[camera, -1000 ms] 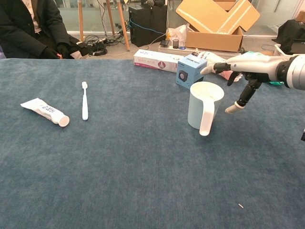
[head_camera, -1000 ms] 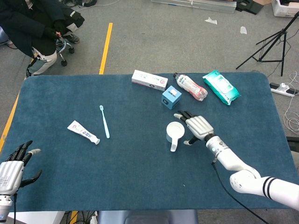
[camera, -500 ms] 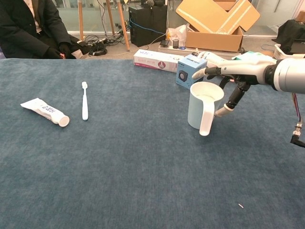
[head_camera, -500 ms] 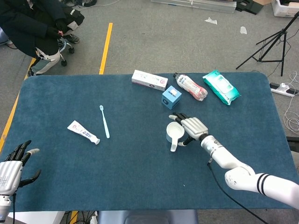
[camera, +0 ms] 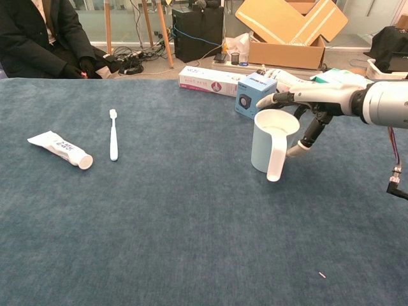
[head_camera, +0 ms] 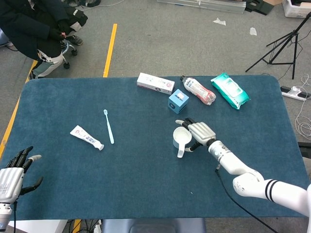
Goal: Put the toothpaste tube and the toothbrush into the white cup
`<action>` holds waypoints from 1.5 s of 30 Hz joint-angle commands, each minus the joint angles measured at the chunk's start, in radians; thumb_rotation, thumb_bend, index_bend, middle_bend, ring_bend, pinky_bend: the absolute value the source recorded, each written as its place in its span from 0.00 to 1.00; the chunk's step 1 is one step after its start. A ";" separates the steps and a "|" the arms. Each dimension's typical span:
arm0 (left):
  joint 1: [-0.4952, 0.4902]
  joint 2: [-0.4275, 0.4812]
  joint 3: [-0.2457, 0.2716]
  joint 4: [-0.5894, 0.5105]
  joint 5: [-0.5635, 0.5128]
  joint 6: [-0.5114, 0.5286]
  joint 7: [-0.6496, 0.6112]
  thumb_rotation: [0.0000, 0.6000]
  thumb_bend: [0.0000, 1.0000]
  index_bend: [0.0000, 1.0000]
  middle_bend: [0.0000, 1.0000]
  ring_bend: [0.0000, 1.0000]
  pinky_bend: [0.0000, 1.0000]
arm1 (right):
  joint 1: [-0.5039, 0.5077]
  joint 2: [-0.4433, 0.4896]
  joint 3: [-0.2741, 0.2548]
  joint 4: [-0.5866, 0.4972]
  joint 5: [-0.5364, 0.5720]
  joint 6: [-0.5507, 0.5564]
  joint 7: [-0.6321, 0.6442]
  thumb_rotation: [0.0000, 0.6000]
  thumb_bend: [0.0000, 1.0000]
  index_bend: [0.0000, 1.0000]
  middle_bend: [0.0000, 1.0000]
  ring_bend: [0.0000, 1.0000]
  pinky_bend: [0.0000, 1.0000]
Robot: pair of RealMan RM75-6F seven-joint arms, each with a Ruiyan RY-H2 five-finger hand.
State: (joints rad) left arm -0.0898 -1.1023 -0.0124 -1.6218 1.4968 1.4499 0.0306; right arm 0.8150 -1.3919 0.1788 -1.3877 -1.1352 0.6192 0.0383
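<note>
The white cup point(head_camera: 181, 137) point(camera: 273, 141) stands upright right of the table's middle, its handle toward me. My right hand point(head_camera: 200, 133) point(camera: 313, 102) is against the cup's right side, fingers stretched along the far rim and thumb low beside the wall; I cannot tell if it touches. The white toothpaste tube point(head_camera: 86, 137) point(camera: 60, 148) lies at the left, with the light blue toothbrush point(head_camera: 108, 126) point(camera: 113, 134) just to its right. My left hand point(head_camera: 12, 177) hovers open at the table's near left corner, apart from both.
Along the far edge lie a white toothpaste box point(head_camera: 155, 83), a small blue box point(head_camera: 178, 101) just behind the cup, a plastic bottle point(head_camera: 198, 90) and a teal wipes pack point(head_camera: 230, 90). A person point(head_camera: 34, 29) sits beyond the far left corner.
My right hand has moved left up to the cup and its thumb has come in beside the wall. The cup, tube and brush have not moved.
</note>
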 commanded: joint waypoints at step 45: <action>0.003 0.013 0.000 -0.014 -0.011 -0.006 0.005 1.00 0.27 0.25 0.09 0.10 0.23 | 0.008 -0.032 0.035 -0.061 -0.051 0.129 0.011 1.00 0.10 0.38 0.47 0.30 0.40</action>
State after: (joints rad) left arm -0.0873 -1.0902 -0.0126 -1.6354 1.4865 1.4444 0.0358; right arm 0.8184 -1.4254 0.2089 -1.4407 -1.1900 0.7432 0.0576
